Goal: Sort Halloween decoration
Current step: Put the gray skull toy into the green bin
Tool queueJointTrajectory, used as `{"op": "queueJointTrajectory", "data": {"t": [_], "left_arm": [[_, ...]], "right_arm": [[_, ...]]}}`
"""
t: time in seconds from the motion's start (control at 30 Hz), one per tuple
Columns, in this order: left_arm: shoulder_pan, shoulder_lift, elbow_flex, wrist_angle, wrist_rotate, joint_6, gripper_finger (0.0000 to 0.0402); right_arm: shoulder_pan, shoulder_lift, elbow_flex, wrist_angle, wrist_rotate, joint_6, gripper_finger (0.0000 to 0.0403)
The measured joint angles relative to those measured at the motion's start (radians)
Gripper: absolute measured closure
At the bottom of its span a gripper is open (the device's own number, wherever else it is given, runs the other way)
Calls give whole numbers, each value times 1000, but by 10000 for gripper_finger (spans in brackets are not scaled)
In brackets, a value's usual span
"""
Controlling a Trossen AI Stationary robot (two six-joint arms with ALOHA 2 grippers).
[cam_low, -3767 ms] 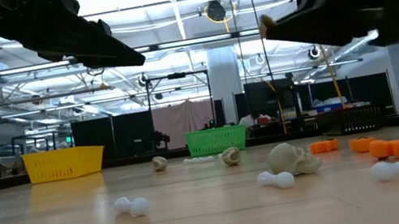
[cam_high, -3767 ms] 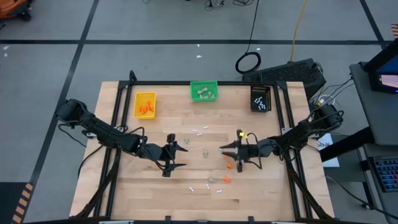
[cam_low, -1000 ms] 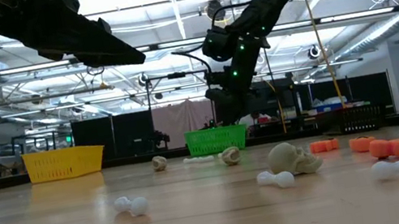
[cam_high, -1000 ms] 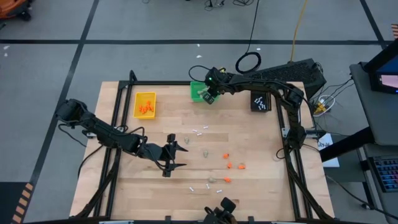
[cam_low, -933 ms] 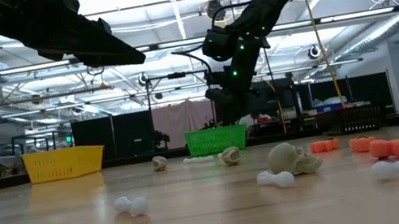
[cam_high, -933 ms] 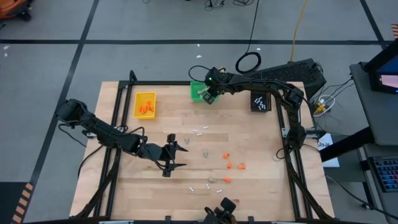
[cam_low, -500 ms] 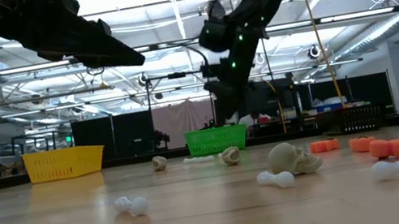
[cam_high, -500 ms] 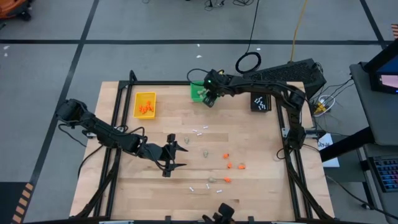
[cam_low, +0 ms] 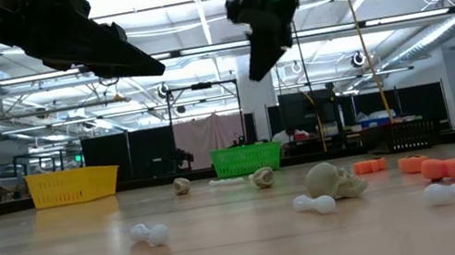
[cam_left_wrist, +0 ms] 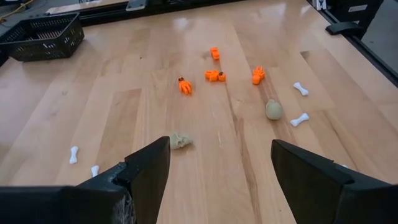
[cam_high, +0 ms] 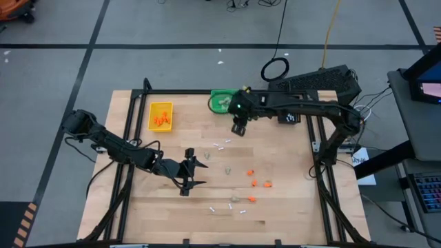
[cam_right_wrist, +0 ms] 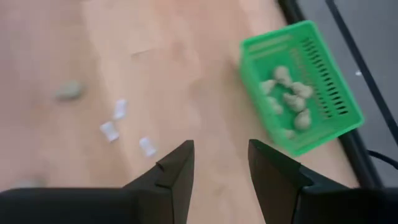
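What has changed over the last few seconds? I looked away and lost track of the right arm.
The right gripper went from mid-table near the orange bits to the green bin, and has now pulled back off it, open and empty. The left gripper stayed open mid-table; the loose pieces did not move.

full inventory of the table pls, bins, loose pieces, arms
yellow bin: 1, holds orange bits, far left.
green bin: 1, holds beige skulls, far middle.
black bin: 1, holds white bones, far right, partly under right arm.
orange bits: about four loose, right of centre.
skulls: a few loose, beige, mid-table.
bones: several loose, white, mid and near.
left gripper: open, mid-left, empty.
right gripper: open, empty, just in front of green bin.
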Motion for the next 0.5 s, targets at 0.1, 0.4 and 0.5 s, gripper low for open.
{"op": "queueJointTrajectory", "data": {"t": [0.1, 0.4, 0.5], "left_arm": [[0, 0, 0, 0, 0, 0, 123], [0, 0, 0, 1, 0, -3, 123], [0, 0, 0, 2, 0, -2, 123]], "right_arm": [[62, -37, 0, -88, 0, 25, 265], [260, -110, -145, -141, 1, 118, 266], [321, -131, -255, -35, 4, 173, 266]]}}
